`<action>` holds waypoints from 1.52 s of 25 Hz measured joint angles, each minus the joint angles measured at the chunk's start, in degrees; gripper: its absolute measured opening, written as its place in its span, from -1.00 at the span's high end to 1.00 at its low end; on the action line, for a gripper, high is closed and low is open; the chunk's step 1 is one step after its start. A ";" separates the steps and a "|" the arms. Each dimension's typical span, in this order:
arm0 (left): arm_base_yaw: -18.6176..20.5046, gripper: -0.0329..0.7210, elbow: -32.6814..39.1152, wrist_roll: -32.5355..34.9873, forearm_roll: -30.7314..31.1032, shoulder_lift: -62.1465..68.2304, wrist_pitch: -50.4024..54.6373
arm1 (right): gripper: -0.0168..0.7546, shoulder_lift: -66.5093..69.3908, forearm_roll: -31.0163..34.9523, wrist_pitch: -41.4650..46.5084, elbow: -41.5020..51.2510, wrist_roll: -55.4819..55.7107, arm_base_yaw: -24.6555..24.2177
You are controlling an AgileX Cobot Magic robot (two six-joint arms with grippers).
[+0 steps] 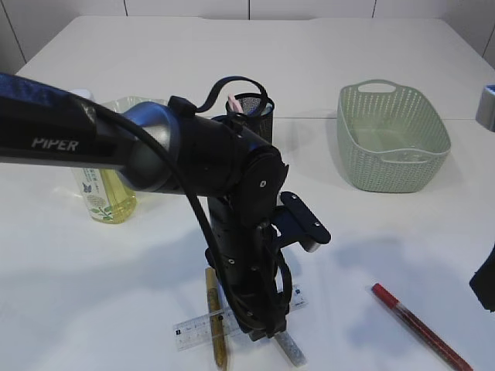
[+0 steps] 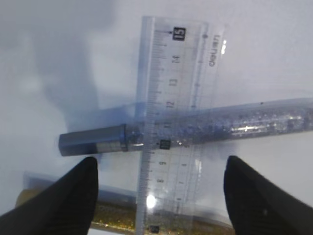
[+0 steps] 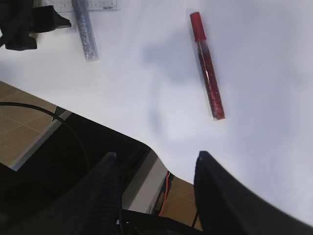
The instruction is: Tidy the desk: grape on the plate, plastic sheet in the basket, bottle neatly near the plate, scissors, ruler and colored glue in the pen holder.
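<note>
Four stationery bits left at desk's front edge | left gripper jaws apart over clear plastic ruler crossing silver glitter glue pen | right gripper apart, empty | next: pinch only the ruler, I guess

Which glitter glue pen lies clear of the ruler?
The red glue pen, alone on the table to the right. The silver pen and gold pen both lie crossed under the clear ruler, below the left tool.
</note>
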 joint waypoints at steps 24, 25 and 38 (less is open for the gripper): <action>0.00 -0.58 0.00 0.00 -2.13 0.00 2.13 | -0.08 0.00 0.00 0.00 0.00 -0.04 0.00; 0.00 -0.56 0.00 0.00 -2.13 0.00 2.13 | -0.08 0.00 0.00 0.00 0.00 -0.04 0.00; 1.61 -0.49 0.00 0.00 -2.40 0.00 2.02 | -0.08 0.00 0.00 0.00 0.00 -0.04 0.00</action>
